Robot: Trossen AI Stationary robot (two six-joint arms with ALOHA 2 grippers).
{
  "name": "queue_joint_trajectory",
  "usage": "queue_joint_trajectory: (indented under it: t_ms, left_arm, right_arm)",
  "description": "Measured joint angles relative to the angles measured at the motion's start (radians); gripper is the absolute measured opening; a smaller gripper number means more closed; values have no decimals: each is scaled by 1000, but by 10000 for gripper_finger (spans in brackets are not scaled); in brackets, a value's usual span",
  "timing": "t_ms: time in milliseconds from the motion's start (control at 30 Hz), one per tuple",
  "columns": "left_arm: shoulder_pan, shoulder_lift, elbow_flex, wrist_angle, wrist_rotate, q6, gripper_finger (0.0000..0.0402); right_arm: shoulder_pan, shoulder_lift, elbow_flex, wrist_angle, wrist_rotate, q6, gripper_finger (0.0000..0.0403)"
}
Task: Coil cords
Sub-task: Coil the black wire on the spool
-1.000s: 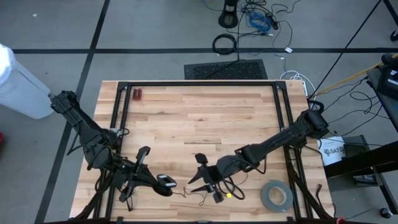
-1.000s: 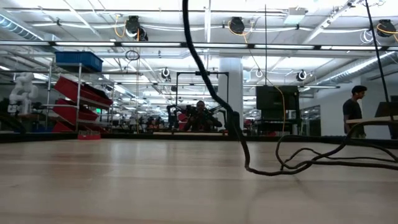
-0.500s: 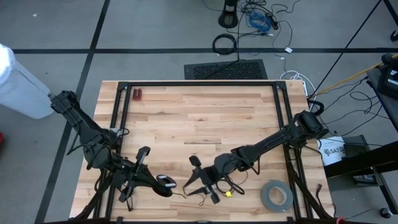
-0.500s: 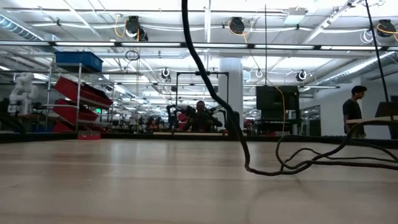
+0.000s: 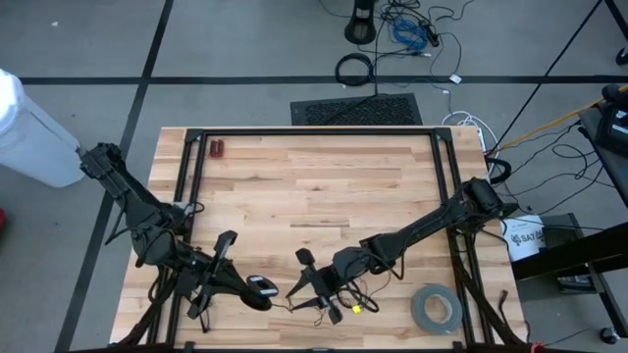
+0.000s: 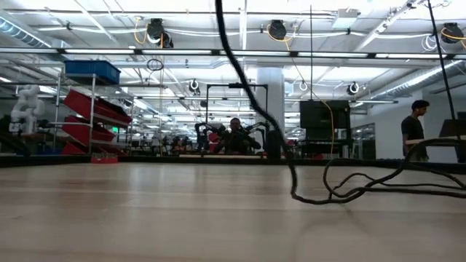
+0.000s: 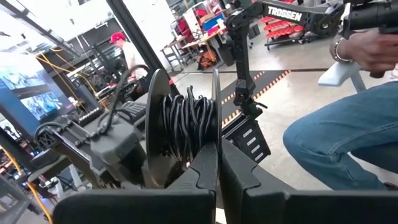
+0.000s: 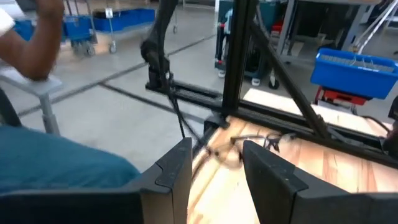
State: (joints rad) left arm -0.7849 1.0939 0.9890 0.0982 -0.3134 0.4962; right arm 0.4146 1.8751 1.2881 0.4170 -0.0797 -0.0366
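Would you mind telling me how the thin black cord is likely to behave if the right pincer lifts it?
The thin black cord lies in loose, wiry strands by the open right pincer, so it would probably sag and trail. It looks light. Its springy loops may snag or uncoil, perhaps on the fingers.

Both arms reach in from the left and right sides of the surface [image 5: 314,186]. The left tool [image 5: 263,291] sits near the front, left of centre, with the right tool [image 5: 316,291] just beside it on its right. Between and under them loose strands of the cord [image 5: 339,297] trail along the wood, though where each strand ends is hard to make out from above. The tape roll [image 5: 436,308] lies at the front right corner, apart from the cord. At the far left corner rests a small pair of objects [image 5: 216,149]. Beyond the far edge, a mat [image 5: 356,110] lies on the floor, with a cable loop [image 5: 354,69] behind it.
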Motion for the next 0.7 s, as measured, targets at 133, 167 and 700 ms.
queue_joint_trajectory:
  t_ms: [133,167,700]
  left_arm:
    - [0,0,0,-1,0,0,3]
    - [0,0,0,-2,0,0,3]
    - [0,0,0,-8,0,-13,3]
  right_arm:
    - [0,22,0,14,1,-9,130]
    - [0,23,0,19,2,-9,130]
    - [-2,21,29,-16,15,13,8]
